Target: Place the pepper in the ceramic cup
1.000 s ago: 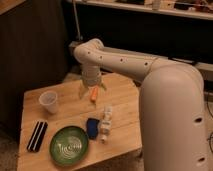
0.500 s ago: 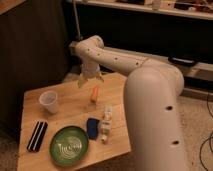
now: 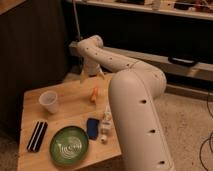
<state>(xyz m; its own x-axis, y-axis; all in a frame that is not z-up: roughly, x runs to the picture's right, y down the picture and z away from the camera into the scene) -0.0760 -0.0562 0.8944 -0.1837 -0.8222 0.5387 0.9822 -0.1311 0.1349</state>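
Observation:
The small orange-red pepper [image 3: 95, 93] lies on the wooden table [image 3: 70, 112] near its back middle. The white ceramic cup [image 3: 49, 101] stands upright at the left of the table, well apart from the pepper. My gripper [image 3: 91, 75] hangs above and a little behind the pepper. It is open and empty, with its two fingers spread and clear of the pepper. My arm curves in from the right and hides the table's right edge.
A green plate [image 3: 69, 145] sits at the table's front. A black ridged object [image 3: 36, 136] lies to its left. A blue object [image 3: 92, 127] and a white bottle-like object [image 3: 106, 122] lie to its right. A dark cabinet stands behind.
The gripper has moved toward the back of the table and come down a little. The pepper stays on the table at about the same spot. The arm now fills less of the right side.

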